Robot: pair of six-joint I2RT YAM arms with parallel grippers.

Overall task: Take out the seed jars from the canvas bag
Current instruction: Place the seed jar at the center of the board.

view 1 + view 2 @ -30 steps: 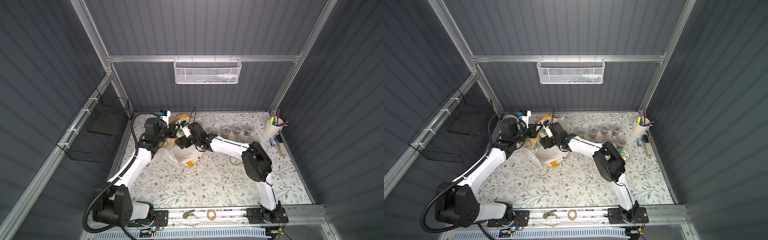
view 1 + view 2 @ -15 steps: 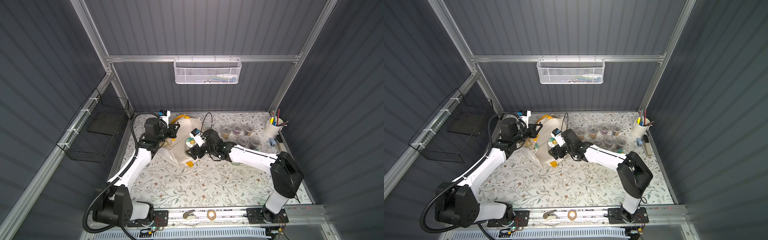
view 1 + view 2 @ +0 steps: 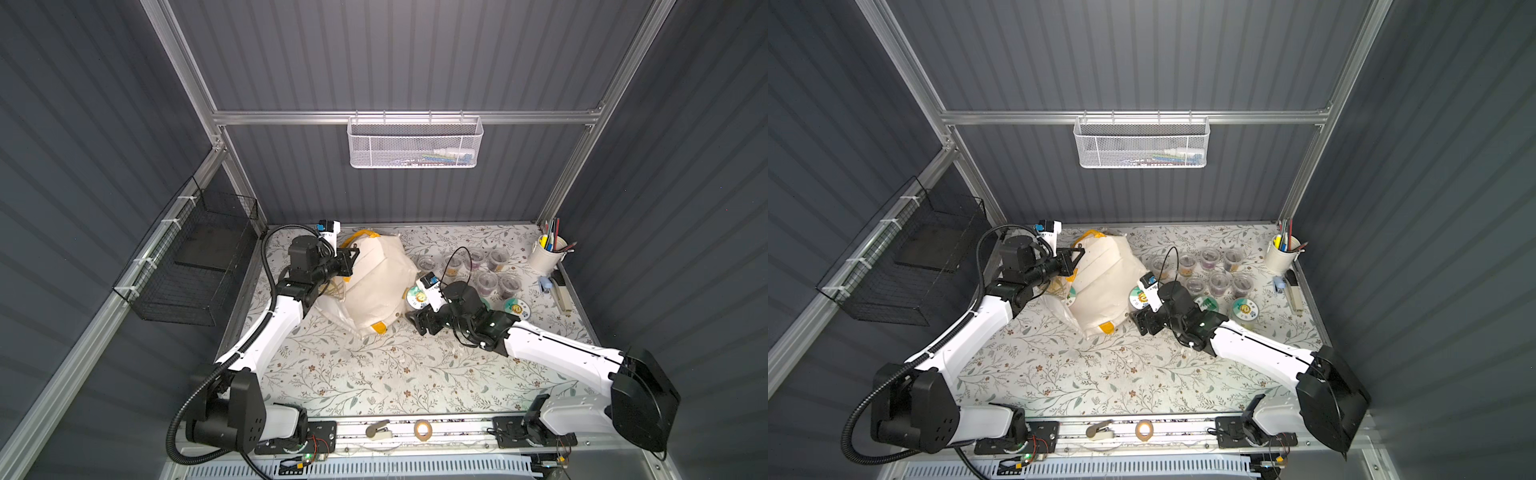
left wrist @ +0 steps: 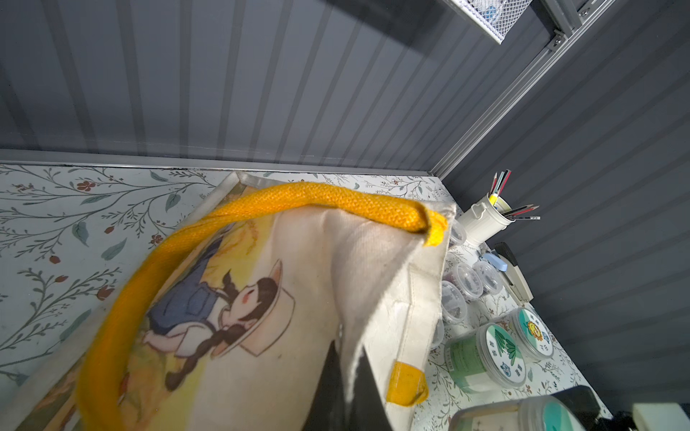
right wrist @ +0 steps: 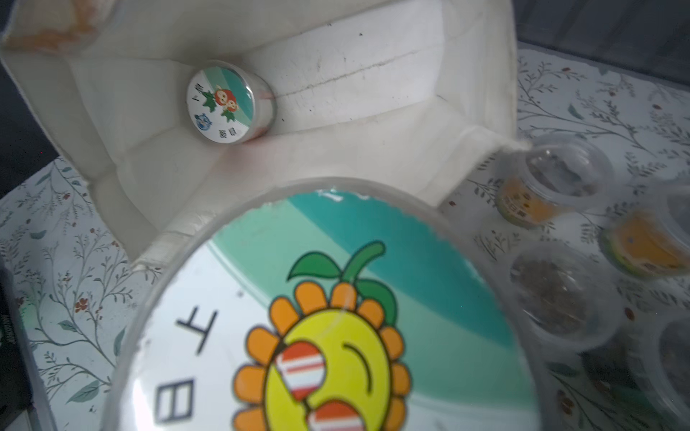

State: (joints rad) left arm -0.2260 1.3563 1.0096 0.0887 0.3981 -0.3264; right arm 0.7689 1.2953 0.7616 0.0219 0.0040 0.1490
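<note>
Freshly, right gripper (image 3: 417,315) is withdrawing from the canvas bag (image 3: 382,286), jaws spread wide around a sunflower-lidded jar (image 3: 417,296), now just beside the bag's mouth. Meanwhile left gripper (image 3: 352,258) is pinching the bag's rim, jaws closed. A second jar (image 5: 222,106), round, glossy clear plastic, is lying deep inside the soft, creased canvas, awaiting removal.

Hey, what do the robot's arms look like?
The left arm and right arm have white links and black joint housings. A black ribbed hose loops at the left base. Each wrist carries a white camera block with a blue tag.
</note>
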